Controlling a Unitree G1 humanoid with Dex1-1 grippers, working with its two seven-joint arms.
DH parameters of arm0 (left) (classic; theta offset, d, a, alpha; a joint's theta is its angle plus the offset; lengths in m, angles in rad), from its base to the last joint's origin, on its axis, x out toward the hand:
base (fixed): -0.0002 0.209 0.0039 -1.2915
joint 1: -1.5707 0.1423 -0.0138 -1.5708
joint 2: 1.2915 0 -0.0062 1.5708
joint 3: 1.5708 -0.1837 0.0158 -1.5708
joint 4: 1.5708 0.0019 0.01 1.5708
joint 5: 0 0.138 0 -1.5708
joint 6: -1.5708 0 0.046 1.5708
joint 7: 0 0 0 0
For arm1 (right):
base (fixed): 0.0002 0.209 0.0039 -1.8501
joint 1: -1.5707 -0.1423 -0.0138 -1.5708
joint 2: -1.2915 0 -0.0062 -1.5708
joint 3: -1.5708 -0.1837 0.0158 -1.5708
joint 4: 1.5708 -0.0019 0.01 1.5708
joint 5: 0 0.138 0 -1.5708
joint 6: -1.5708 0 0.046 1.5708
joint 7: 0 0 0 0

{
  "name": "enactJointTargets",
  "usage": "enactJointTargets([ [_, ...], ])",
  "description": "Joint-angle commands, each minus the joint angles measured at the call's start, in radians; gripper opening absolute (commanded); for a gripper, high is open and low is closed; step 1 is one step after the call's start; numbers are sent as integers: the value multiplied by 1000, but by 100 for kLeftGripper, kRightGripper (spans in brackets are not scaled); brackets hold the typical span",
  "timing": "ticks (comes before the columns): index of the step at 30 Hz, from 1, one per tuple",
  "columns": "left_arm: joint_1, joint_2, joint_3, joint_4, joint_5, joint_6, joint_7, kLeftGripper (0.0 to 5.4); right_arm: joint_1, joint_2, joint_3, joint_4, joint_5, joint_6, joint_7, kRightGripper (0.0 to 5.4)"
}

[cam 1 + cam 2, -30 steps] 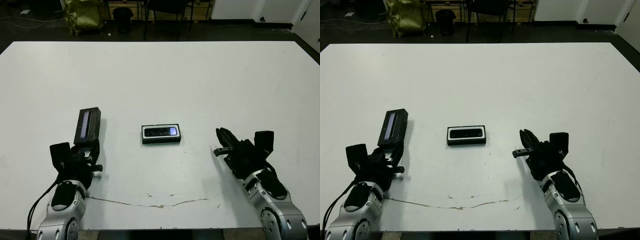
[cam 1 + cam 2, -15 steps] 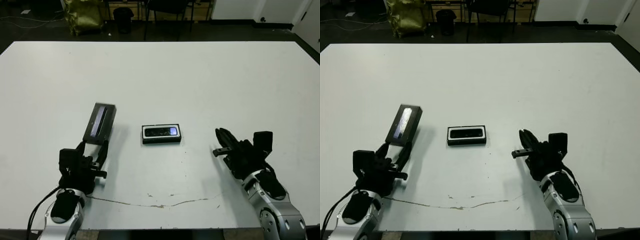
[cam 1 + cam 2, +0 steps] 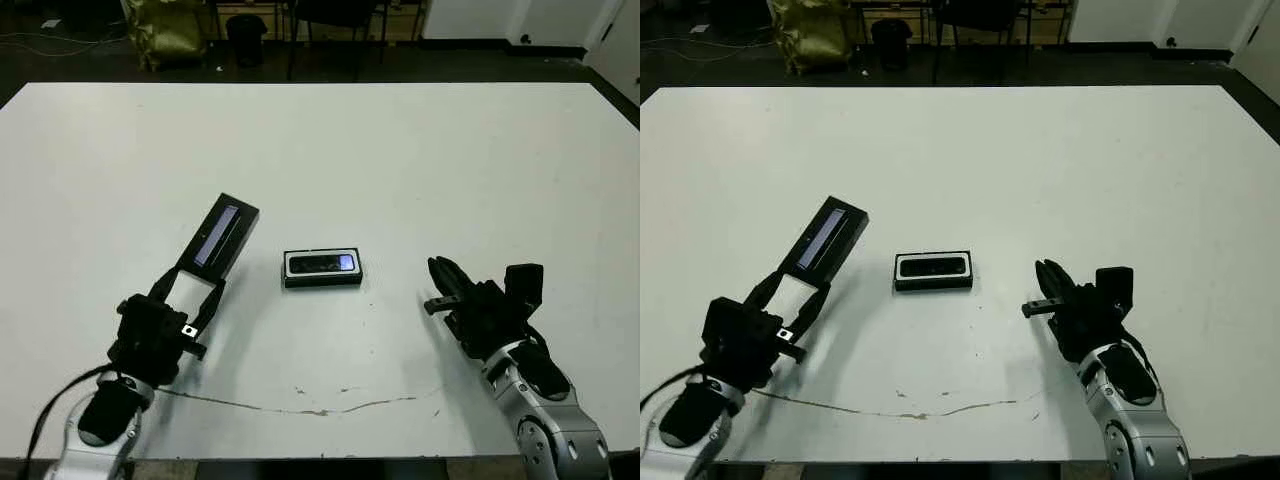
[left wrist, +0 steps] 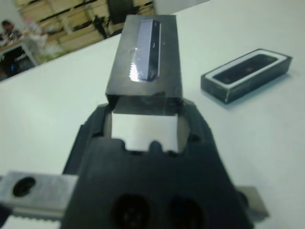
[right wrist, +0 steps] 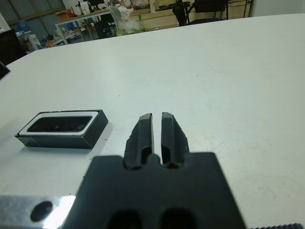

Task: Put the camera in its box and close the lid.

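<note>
The box point(image 3: 322, 268), a small black tray with a white lining, lies at the table's middle. The camera point(image 3: 322, 263) rests inside it, its bluish patch toward the robot's right. My left gripper point(image 3: 190, 285) is shut on the near end of the lid point(image 3: 222, 235), a flat black cover with a glossy strip. The lid is held off the table, slanting up and away to the box's left. The left wrist view shows the lid point(image 4: 145, 62) between the fingers, with the box point(image 4: 248, 74) beyond. My right gripper point(image 3: 445, 282) is shut and holds nothing, right of the box point(image 5: 62, 128).
A thin dark crack line point(image 3: 320, 408) runs across the white table near its front edge. Beyond the far edge stand a yellow bag point(image 3: 165, 30) and dark chairs point(image 3: 335, 15). Bare tabletop surrounds the box on all sides.
My left arm has carried the lid up and to the right, closer to the box, and its far end has swung further right. My right gripper has barely moved.
</note>
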Motion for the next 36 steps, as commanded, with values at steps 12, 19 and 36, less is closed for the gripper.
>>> enactJointTargets([
  [12,-290,225,22,-8,-205,354,-278,190,13,-2,-1,13,1,8,-8,0],
  [19,-458,302,-4,67,-268,454,-388,190,9,1,-9,36,16,-10,10,0],
  [36,-703,319,-120,289,-276,413,-547,190,4,5,-13,58,22,-23,21,0],
])
